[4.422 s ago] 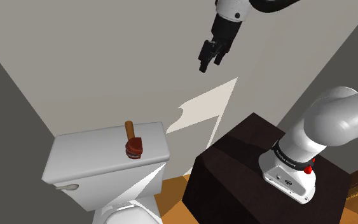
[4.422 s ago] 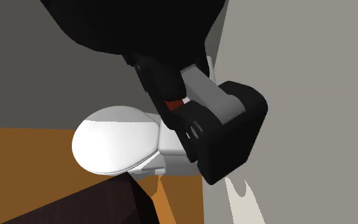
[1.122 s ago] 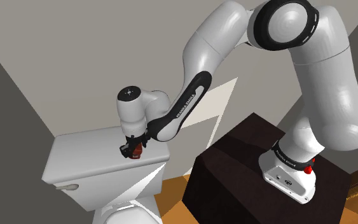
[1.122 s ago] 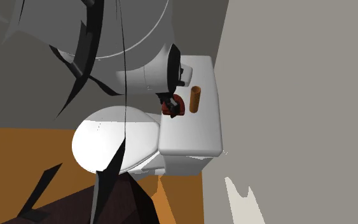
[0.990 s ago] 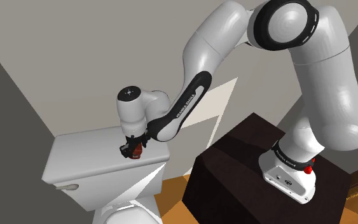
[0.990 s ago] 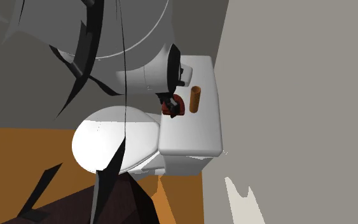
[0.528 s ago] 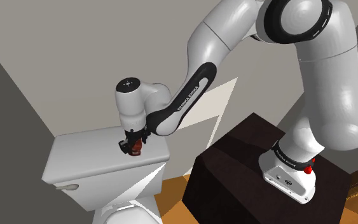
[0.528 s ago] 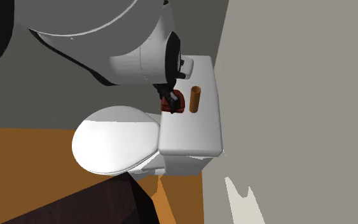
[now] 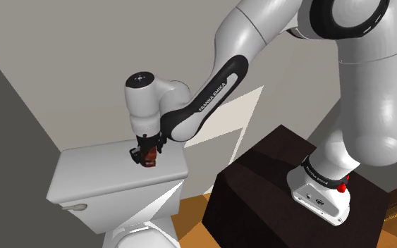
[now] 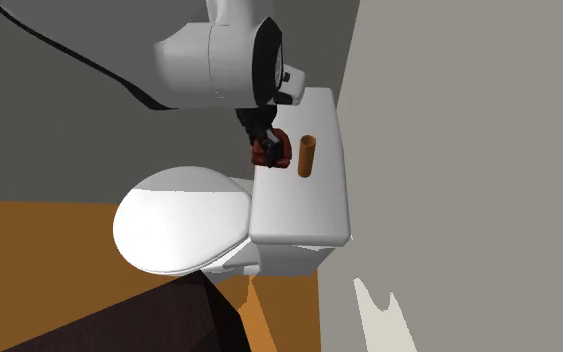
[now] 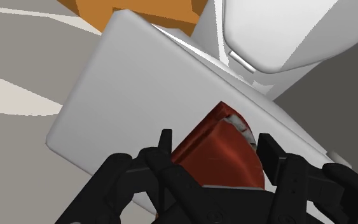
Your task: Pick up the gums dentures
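Note:
The dentures (image 11: 225,159) are a dark red set of gums with small white teeth. My black gripper (image 11: 214,139) is shut on them, one finger (image 11: 165,143) on each side. In the shoulder view the gripper (image 9: 146,155) holds the red dentures (image 9: 149,162) just above the white toilet tank lid (image 9: 105,172). The second exterior view shows the dentures (image 10: 272,153) in the gripper (image 10: 265,145), a little clear of the tank lid (image 10: 304,215).
A brown cylinder (image 10: 307,156) stands upright on the tank lid beside the dentures. The closed white toilet seat (image 10: 179,220) lies in front of the tank. A grey wall (image 9: 84,63) rises right behind it. The dark stand (image 9: 274,190) sits on an orange floor (image 10: 29,260).
The arm has risen and drawn the dentures up off the tank lid; the fingers have stayed clasped on them. The brown cylinder has not moved.

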`<state>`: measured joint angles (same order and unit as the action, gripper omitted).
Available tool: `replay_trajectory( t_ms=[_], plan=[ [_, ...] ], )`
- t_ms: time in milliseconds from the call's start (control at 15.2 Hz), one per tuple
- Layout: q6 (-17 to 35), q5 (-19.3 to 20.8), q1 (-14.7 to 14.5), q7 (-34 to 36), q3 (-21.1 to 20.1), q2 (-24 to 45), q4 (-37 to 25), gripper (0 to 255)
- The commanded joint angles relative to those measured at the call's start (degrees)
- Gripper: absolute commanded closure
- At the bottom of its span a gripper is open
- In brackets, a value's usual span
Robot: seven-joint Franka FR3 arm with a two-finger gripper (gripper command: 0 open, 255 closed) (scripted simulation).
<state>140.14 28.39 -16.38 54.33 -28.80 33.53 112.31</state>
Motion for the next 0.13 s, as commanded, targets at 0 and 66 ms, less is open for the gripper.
replay_trajectory(
  t_ms=[0,66],
  plan=[
    [-0.67,-0.56,0.28,-0.33,-0.48,-0.78,0.07,255],
    [-0.67,-0.56,0.28,-0.33,-0.48,-0.78,0.07,255]
  ],
)
